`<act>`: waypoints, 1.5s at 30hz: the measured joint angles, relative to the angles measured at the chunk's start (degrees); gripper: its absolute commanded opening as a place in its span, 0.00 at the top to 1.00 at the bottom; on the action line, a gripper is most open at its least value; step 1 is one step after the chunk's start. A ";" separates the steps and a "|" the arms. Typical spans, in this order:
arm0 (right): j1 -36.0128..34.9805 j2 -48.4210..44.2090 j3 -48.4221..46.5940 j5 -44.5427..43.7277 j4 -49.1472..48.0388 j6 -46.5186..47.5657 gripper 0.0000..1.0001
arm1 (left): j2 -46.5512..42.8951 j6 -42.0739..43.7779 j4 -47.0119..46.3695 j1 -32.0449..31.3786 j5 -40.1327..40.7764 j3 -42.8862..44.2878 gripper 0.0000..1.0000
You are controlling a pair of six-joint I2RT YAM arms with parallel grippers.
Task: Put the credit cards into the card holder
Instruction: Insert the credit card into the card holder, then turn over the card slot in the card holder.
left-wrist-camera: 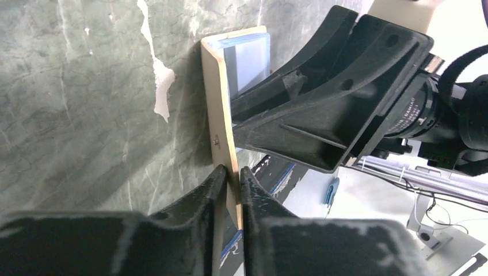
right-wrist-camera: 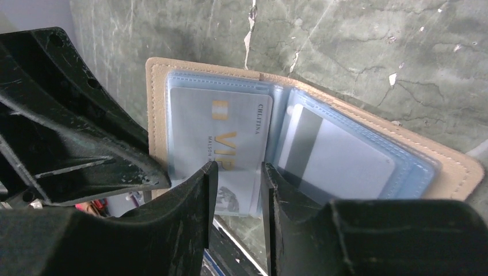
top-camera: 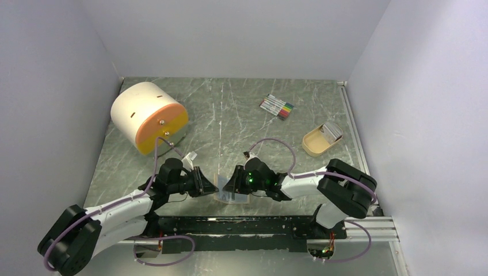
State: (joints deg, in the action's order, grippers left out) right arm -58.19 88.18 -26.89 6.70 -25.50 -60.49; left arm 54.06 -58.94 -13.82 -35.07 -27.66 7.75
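The tan card holder (top-camera: 231, 195) stands open on edge between both grippers at the near middle of the table. My left gripper (left-wrist-camera: 232, 175) is shut on the edge of its tan cover (left-wrist-camera: 220, 98). In the right wrist view the card holder (right-wrist-camera: 454, 167) shows blue-clear sleeves. A pale VIP card (right-wrist-camera: 221, 129) sits in the left sleeve with its lower end sticking out. A card with a dark band (right-wrist-camera: 339, 158) sits in the right sleeve. My right gripper (right-wrist-camera: 237, 172) is open, jaws a little apart, just in front of the VIP card's lower end. More credit cards (top-camera: 331, 131) stand in the tan tray.
The tan open-topped tray (top-camera: 315, 144) sits at the right. A bundle of coloured marker pens (top-camera: 277, 106) lies at the back. A white and orange drum (top-camera: 148, 115) stands at the back left. The black rail (top-camera: 241, 227) runs along the near edge.
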 measured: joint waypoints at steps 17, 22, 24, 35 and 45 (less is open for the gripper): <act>0.70 -9.90 -1.20 -3.82 12.11 6.67 0.63 | 0.92 1.03 6.54 -0.04 3.43 3.50 0.91; 0.87 -10.32 -1.60 -5.68 14.69 8.33 0.69 | -2.19 3.43 15.43 -0.09 7.15 8.87 0.89; 0.98 -9.18 -1.60 -5.68 14.34 8.94 0.74 | -2.38 4.07 16.87 -0.13 7.65 9.88 0.88; 1.14 -1.16 -2.80 -3.23 7.48 10.03 0.79 | 1.77 5.14 17.81 -0.46 7.72 10.21 0.83; 1.25 -0.98 -1.88 -2.82 5.38 10.01 0.79 | 2.36 4.61 12.72 -0.70 5.14 9.84 0.82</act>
State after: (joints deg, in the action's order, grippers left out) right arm -56.95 87.20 -28.77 3.88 -20.12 -50.48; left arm 56.42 -54.33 -1.10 -35.77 -22.52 17.58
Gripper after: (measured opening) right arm 0.214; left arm 0.169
